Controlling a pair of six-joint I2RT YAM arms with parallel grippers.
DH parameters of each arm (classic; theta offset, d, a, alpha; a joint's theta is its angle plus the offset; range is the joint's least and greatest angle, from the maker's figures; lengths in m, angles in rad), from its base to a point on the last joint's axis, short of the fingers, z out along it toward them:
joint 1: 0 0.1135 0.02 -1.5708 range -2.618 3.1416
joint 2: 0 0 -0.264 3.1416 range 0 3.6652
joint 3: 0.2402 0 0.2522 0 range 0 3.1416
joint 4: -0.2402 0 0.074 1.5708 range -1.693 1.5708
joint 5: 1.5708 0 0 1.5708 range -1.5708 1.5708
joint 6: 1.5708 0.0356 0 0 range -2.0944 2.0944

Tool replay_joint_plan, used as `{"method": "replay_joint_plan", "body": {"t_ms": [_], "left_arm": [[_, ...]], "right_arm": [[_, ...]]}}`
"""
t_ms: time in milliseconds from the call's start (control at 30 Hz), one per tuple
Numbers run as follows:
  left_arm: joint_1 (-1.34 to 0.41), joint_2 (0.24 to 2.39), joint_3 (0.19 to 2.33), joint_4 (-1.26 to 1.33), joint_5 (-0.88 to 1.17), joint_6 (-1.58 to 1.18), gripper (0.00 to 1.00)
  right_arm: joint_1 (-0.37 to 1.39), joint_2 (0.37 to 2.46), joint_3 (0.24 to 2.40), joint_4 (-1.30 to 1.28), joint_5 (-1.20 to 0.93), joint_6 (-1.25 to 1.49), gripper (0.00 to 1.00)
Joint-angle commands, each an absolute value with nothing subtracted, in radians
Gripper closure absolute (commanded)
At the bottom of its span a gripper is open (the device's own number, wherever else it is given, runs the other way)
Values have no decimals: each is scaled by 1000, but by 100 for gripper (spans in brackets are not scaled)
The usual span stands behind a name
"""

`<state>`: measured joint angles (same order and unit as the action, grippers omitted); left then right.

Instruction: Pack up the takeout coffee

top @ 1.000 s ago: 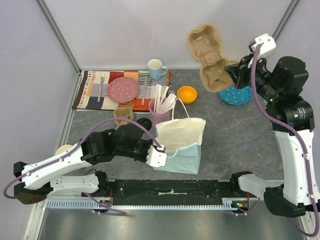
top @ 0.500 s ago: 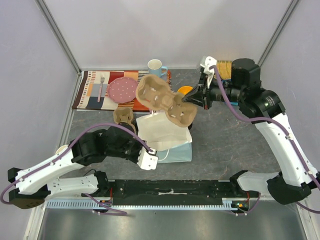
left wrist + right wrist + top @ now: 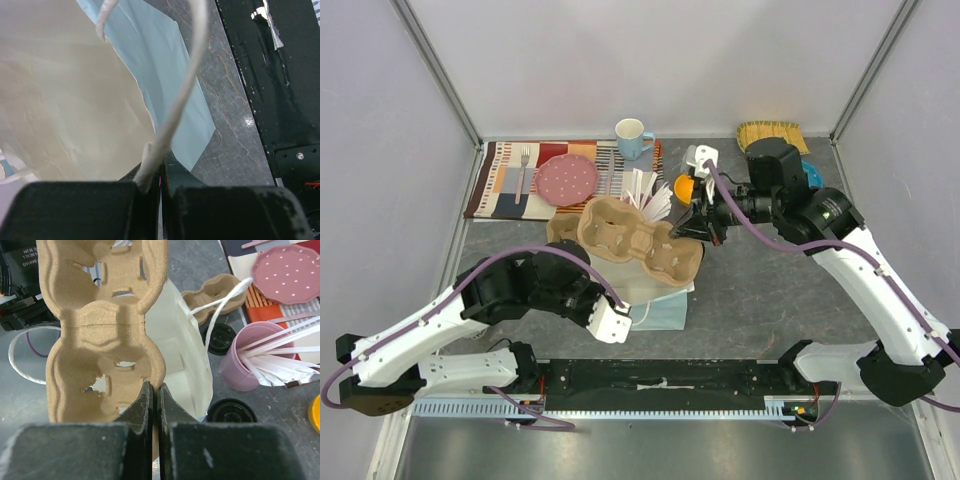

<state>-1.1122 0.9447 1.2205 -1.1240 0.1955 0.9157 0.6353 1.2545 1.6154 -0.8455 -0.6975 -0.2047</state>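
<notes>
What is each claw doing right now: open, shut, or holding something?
Left gripper: closed on the cord handle of the paper bag.
Right gripper: closed on the cardboard cup carrier's edge.

Your left arm (image 3: 440, 320) reaches in low from the left, elbow bent, its gripper (image 3: 161, 182) with jaws pinched together. Your right arm (image 3: 865, 265) arches high and folds inward, its gripper (image 3: 155, 397) aimed left, jaws clamped tight.
</notes>
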Motion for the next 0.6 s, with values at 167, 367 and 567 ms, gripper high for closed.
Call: {"method": "replay_joint_plan", "body": {"t_ms": [167, 367, 567], "left_arm": [[-1108, 910, 1190, -1124, 224, 942, 97], [-1108, 908, 1241, -1104, 184, 949, 49], [-1108, 907, 1362, -1198, 236, 956, 43]], "right_arm": [[692, 1318, 1632, -841, -647, -234, 100], [690, 1405, 1727, -931, -615, -411, 100], [684, 1443, 1818, -1028, -560, -505, 100]]}}
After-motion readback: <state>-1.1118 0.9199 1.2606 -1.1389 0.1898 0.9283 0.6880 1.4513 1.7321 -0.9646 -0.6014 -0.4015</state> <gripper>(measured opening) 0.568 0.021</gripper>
